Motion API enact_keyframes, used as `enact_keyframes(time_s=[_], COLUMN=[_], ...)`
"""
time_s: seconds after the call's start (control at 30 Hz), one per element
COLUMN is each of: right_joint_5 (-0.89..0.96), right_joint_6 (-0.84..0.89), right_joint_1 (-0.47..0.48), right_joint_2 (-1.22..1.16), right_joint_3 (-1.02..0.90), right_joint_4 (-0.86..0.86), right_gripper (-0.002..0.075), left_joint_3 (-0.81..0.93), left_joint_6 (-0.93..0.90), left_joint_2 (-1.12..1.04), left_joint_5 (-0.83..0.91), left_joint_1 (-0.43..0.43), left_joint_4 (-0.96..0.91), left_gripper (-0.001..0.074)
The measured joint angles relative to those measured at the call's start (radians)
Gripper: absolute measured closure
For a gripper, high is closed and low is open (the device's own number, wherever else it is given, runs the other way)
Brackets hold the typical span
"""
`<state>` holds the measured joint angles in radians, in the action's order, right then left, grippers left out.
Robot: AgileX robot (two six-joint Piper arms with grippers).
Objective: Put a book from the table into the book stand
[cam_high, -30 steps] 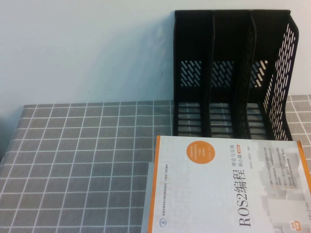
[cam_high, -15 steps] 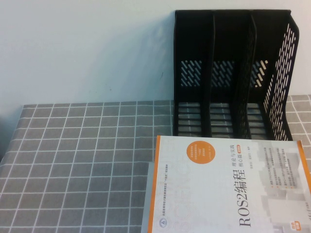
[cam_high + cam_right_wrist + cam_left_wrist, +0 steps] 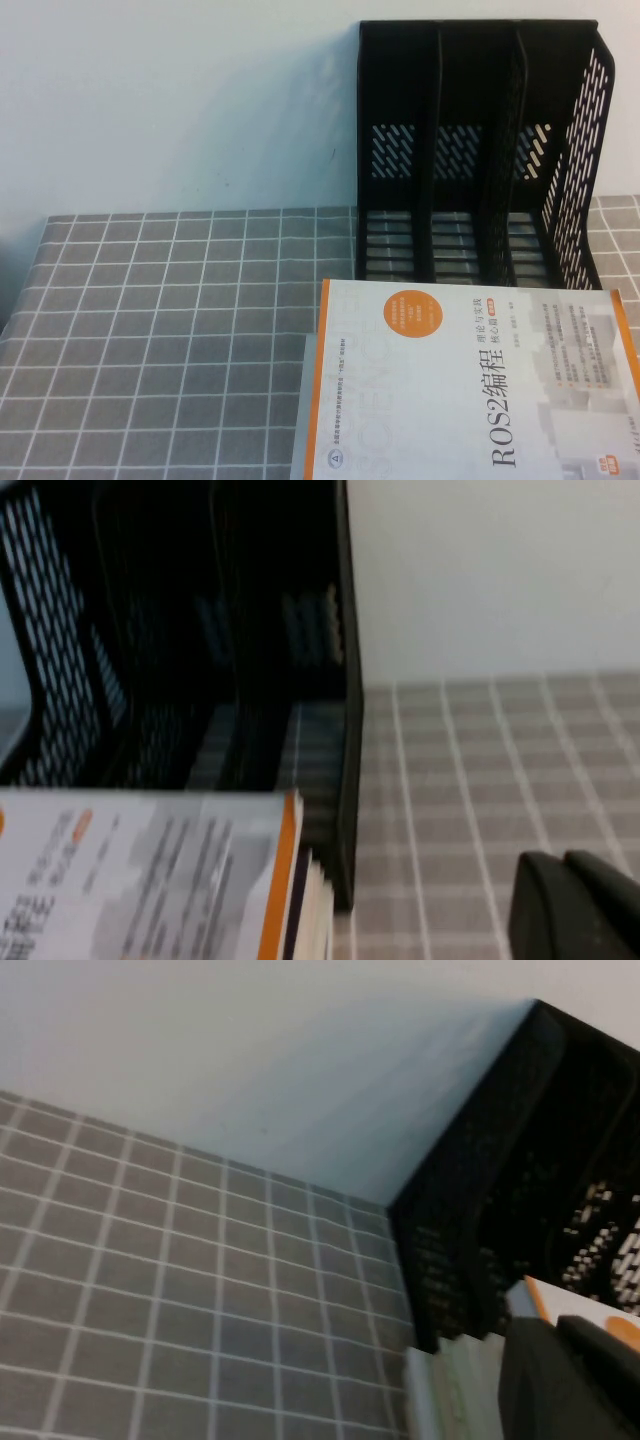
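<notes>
A white book with an orange spine and circle (image 3: 470,390) lies flat at the table's front right, on top of a second, pale book (image 3: 304,420). The black three-slot book stand (image 3: 475,150) stands upright just behind it, against the wall, its slots empty. Neither gripper shows in the high view. In the left wrist view my left gripper (image 3: 555,1330) sits low beside the book's near-left corner (image 3: 545,1300), its fingers together with nothing between them. In the right wrist view my right gripper (image 3: 560,862) hovers over bare cloth to the right of the book (image 3: 150,870) and stand (image 3: 180,630), fingers together and empty.
The table wears a grey cloth with a white grid (image 3: 170,320), open across its left half. A pale blue wall (image 3: 180,100) runs close behind the stand. The table's left edge falls away at the far left.
</notes>
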<state>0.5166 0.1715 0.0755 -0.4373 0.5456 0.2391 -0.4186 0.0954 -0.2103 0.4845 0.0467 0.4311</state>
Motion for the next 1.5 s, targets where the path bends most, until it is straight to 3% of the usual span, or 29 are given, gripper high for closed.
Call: enact_keyframes(time_s=[0.13, 0.33, 0.63, 0.77, 0.93, 1.03, 1.2, 1.5], right_joint_5=[0.101, 0.158, 0.146, 0.139, 0.13, 0.13, 0.128, 0.129], right_joint_6=[0.078, 0.366, 0.512, 0.592, 0.611, 0.631, 0.679, 0.739], right_joint_1=[0.0, 0.0, 0.0, 0.0, 0.0, 0.0, 0.0, 0.0], right_joint_2=[-0.194, -0.457, -0.648, -0.652, -0.652, -0.654, -0.654, -0.711], right_joint_3=[0.002, 0.002, 0.002, 0.002, 0.002, 0.002, 0.002, 0.002], right_joint_4=[0.114, 0.385, 0.492, 0.568, 0.591, 0.626, 0.701, 0.767], right_gripper=[0.0729, 0.0729, 0.0729, 0.0729, 0.0729, 0.0729, 0.0729, 0.0729], left_joint_3=[0.035, 0.041, 0.041, 0.041, 0.027, -0.013, -0.118, -0.302], left_joint_6=[-0.069, -0.273, -0.625, -0.684, -0.724, -0.735, -0.736, -0.732], left_joint_2=[-0.058, -0.205, -0.466, -0.559, -0.644, -0.68, -0.728, -0.87], left_joint_5=[-0.003, 0.095, 0.157, 0.155, 0.159, 0.166, 0.191, 0.398], left_joint_1=[0.0, 0.0, 0.0, 0.0, 0.0, 0.0, 0.0, 0.0], left_joint_4=[0.183, 0.451, 0.864, 0.919, 0.938, 0.94, 0.946, 1.05], left_gripper=[0.0738, 0.0738, 0.0716, 0.0609, 0.0395, 0.033, 0.0304, 0.0299])
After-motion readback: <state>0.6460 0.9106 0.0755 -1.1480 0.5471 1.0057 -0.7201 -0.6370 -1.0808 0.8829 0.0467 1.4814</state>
